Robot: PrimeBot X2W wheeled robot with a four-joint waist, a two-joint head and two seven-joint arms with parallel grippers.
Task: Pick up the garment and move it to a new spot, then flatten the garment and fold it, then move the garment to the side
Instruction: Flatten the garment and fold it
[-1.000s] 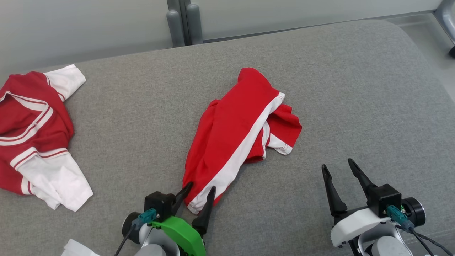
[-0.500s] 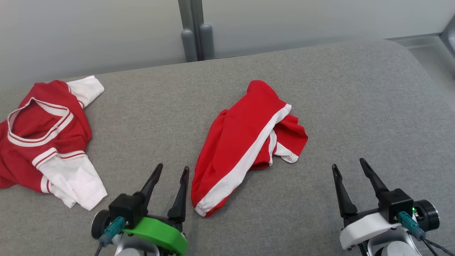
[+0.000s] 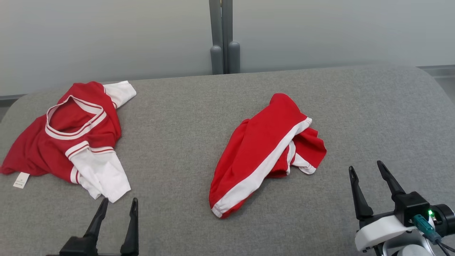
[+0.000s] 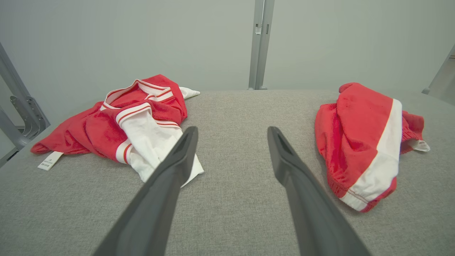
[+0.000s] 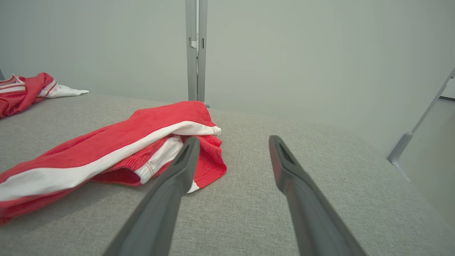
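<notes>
Head view: red shorts are lying crumpled well right of the jersey; left gripper is hovering agape, empty, near the jersey. Left wrist view: shorts are sitting right of the jersey. Right wrist view: right gripper is gaping empty, well apart from the jersey.

Place: test lab, by the look.
Padded table: grey fabric top.
Partition panels: plain, frosted, just behind the table.
</notes>
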